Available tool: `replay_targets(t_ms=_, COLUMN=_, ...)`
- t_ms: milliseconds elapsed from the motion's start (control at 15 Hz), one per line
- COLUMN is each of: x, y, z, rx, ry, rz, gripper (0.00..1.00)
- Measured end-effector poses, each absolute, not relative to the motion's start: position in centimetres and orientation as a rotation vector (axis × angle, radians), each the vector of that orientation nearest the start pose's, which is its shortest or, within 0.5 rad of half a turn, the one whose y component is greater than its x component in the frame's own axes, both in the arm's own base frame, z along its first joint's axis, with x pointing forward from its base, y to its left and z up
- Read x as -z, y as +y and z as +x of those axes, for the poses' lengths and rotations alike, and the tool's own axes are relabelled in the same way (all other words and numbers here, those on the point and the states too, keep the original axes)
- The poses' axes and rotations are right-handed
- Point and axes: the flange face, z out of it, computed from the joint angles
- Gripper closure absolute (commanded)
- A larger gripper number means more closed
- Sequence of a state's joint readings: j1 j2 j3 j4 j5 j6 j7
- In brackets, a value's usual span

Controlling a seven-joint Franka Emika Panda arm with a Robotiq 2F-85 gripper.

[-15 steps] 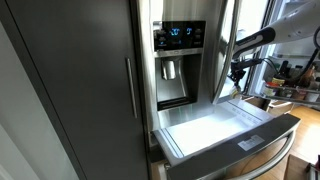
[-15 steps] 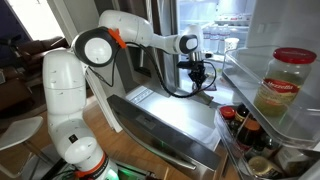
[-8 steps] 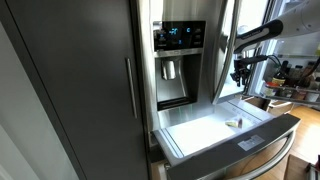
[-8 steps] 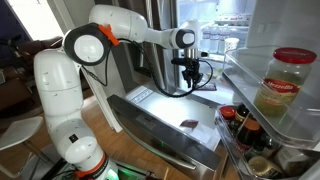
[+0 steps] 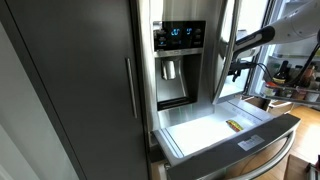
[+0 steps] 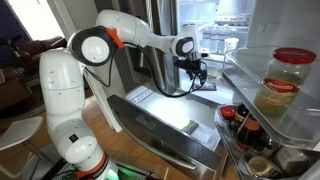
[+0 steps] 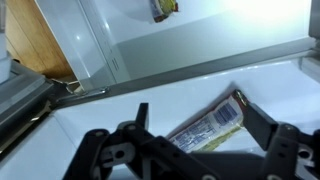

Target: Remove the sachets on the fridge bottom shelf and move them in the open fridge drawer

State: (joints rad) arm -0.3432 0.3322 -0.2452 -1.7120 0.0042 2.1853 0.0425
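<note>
The fridge [image 5: 180, 60] stands with its wide drawer [image 5: 195, 132] pulled out, its white inside lit. One yellow sachet [image 5: 232, 125] lies flat on the drawer floor near the far side; in the wrist view this sachet [image 7: 210, 122] lies at the top edge, well beyond my fingers. My gripper [image 5: 238, 72] [image 6: 196, 72] hangs open above the fridge's inside floor, behind the drawer [image 6: 160, 108]. From the wrist camera the gripper [image 7: 195, 108] has its jaws spread wide and empty. A second sachet [image 7: 163, 8] lies on a white surface beyond the drawer's grey rim [image 7: 200, 68].
An open fridge door holds a red-lidded jar [image 6: 283, 85] and bottles [image 6: 240, 122] close to the drawer's end. A dark cabinet panel [image 5: 70, 80] stands beside the fridge. A taller steel drawer front [image 5: 255, 150] sits below. Wooden floor [image 7: 40, 40] shows beside the drawer.
A second ago the gripper was shut on the sachet above the drawer. The jaws have opened and the sachet has dropped onto the drawer floor. The arm has hardly moved.
</note>
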Motion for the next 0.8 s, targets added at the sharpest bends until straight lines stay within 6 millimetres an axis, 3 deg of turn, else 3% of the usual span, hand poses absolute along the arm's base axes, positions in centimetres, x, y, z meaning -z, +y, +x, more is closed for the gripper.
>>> replay_targets(t_ms=400, x=-37.1, y=-36.6, z=59.1, rx=0.496, ry=1.067, rz=-3.062, gripper=0.0)
replay_targets(t_ms=800, x=-34.3, y=-37.4, z=61.1, rx=0.598, ry=1.097, rz=-3.052, gripper=0.0)
